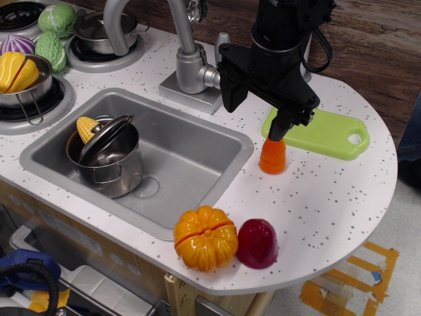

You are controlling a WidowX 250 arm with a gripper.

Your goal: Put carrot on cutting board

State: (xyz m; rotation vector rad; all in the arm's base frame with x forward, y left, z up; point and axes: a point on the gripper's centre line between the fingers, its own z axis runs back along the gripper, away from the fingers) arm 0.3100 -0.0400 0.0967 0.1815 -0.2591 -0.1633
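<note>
The carrot (273, 157), a small orange cone, stands upright on the white speckled counter with its wide end down. It is just in front of the near left edge of the lime-green cutting board (322, 133), which lies flat with its handle hole at the right. My black gripper (255, 122) hangs above the carrot with its jaws spread apart. The right fingertip (279, 130) sits right over the carrot's narrow top. I cannot tell whether it touches. The left finger (231, 99) hangs over the counter between the faucet and the sink's back-right corner, clear of the carrot.
A ribbed orange pumpkin (205, 238) and a dark red vegetable (257, 243) lie near the counter's front edge. The sink (191, 158) holds a steel pot (108, 158) with corn. The faucet (187, 62) stands behind it. A stove with pots and vegetables is at the far left.
</note>
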